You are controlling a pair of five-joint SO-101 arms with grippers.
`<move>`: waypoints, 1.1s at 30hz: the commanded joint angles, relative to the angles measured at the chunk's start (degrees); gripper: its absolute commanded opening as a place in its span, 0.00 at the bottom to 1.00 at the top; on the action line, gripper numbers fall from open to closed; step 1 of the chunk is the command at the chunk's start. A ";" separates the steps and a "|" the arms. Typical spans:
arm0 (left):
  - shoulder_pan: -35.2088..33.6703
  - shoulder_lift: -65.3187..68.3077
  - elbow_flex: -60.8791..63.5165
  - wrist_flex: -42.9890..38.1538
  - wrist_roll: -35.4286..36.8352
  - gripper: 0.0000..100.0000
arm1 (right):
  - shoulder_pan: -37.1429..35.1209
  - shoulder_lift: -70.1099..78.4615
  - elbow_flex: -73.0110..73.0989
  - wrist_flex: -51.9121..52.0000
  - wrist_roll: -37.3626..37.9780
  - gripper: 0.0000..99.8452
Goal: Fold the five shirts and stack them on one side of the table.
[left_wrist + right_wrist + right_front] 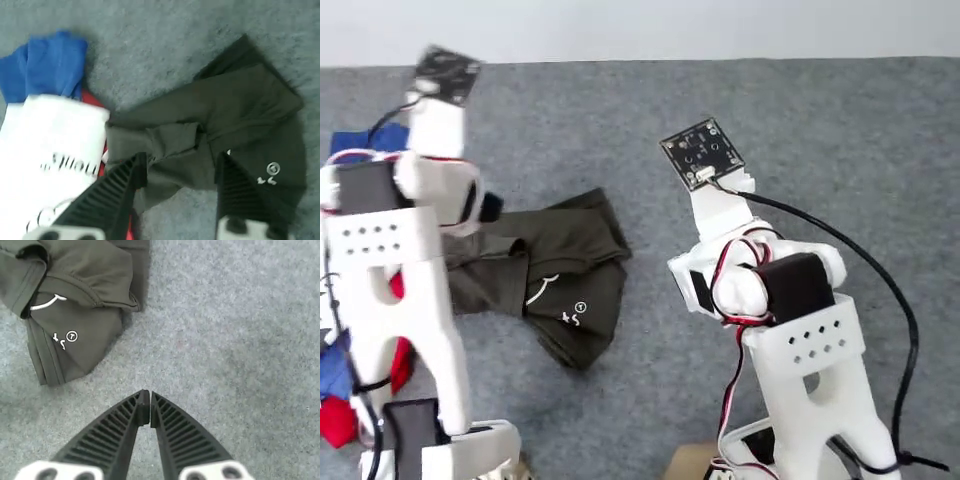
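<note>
**Left gripper spread wide over a crumpled dark shirt, right gripper closed beside it**

The dark shirt (560, 270) lay bunched near the middle of the grey table (840, 150), its edge touching a heap made up of a white shirt (50, 150), a blue shirt (50, 65) and a red shirt (92, 100) on the left. The left gripper (181, 159) hung above the rumpled middle, jaws wide and empty. The right gripper (150, 394) was pinched together, holding nothing, over bare table just beside the shirt's printed end. A pinch at that bunched spot would probably take several layers at once and wad the cloth tighter instead of spreading it. A grab close to the heap could also snag the red or white shirt. With nothing pinning the far end, the whole shirt might slide.
</note>
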 commanded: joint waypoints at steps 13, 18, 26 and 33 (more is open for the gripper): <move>21.63 23.82 -0.84 -11.96 2.55 0.23 | 15.69 -3.38 -2.37 8.22 0.88 0.01; 24.97 29.63 -1.45 -13.19 0.62 0.23 | 19.65 -3.47 -2.29 11.03 0.88 0.01; 24.88 38.42 -1.54 -17.67 0.44 0.23 | 21.32 -7.52 -2.20 10.77 7.91 0.01; 22.86 39.74 -6.20 -16.79 0.53 0.07 | 21.32 -8.84 -2.11 10.77 8.35 0.01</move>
